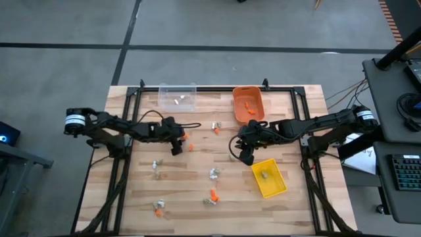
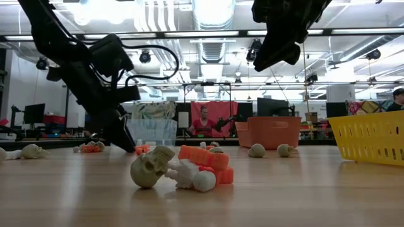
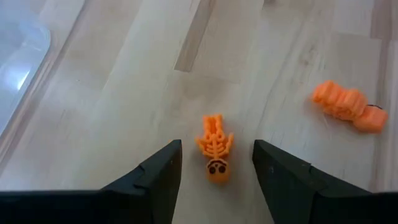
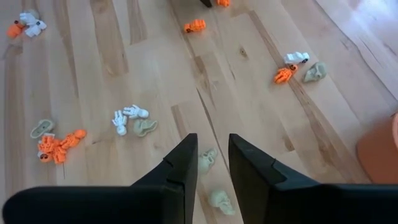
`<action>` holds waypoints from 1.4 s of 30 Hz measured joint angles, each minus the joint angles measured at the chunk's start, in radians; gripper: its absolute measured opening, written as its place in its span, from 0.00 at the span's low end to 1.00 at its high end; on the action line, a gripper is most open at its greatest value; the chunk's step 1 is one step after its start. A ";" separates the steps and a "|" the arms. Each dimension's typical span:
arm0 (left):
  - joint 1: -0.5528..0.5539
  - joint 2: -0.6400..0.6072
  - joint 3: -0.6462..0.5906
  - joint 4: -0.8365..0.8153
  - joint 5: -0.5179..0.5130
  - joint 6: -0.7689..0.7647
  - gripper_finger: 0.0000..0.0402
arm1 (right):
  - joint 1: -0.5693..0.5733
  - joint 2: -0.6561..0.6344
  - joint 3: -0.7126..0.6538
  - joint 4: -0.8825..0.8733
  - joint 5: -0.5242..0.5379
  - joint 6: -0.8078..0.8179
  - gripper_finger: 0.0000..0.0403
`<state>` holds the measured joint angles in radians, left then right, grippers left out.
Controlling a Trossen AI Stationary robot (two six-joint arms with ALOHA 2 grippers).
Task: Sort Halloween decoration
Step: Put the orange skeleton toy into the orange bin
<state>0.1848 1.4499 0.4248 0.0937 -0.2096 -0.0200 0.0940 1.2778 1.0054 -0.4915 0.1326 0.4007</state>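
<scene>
The pale wooden plank table (image 1: 217, 197) fills the middle of a big workshop lit by ceiling strip lights, with monitors and a person seated far behind. At the far edge sit a clear plastic bin (image 1: 177, 96) and an orange plastic bin (image 1: 248, 104); a yellow slotted plastic bin (image 1: 269, 177) stands nearer, on the right. Both dark arms reach inward. The left gripper (image 3: 216, 163) hovers low over the boards, fingers spread apart, with a small orange skeleton trinket (image 3: 215, 148) lying on the wood right between them, untouched; a second orange trinket (image 3: 348, 107) lies nearby. The right gripper (image 4: 212, 160) hangs higher above the table, beside the yellow bin, its fingers a narrow gap apart and holding nothing, tan skull trinkets (image 4: 222, 201) below. More tiny orange, white and tan trinkets (image 1: 212, 196) lie scattered across the boards.
</scene>
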 joint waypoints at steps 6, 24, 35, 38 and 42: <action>-0.001 0.003 0.003 0.000 0.006 0.000 0.37 | 0.000 0.000 0.000 0.000 0.000 0.000 0.21; -0.001 -0.067 -0.005 0.073 0.106 -0.050 0.02 | 0.000 0.000 -0.024 0.040 0.001 -0.030 0.20; -0.082 -0.117 -0.004 0.577 0.320 -0.104 0.01 | 0.000 0.000 -0.164 0.536 0.000 -0.284 0.17; -0.131 -0.110 -0.004 0.696 0.327 -0.103 0.01 | 0.000 0.000 -0.205 0.703 -0.003 -0.366 0.17; -0.191 -0.086 -0.001 0.807 0.322 -0.102 0.01 | 0.000 0.000 -0.239 0.864 -0.039 -0.439 0.17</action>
<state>-0.0064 1.3639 0.4243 0.9006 0.1120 -0.1216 0.0940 1.2778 0.7668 0.3730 0.0934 -0.0386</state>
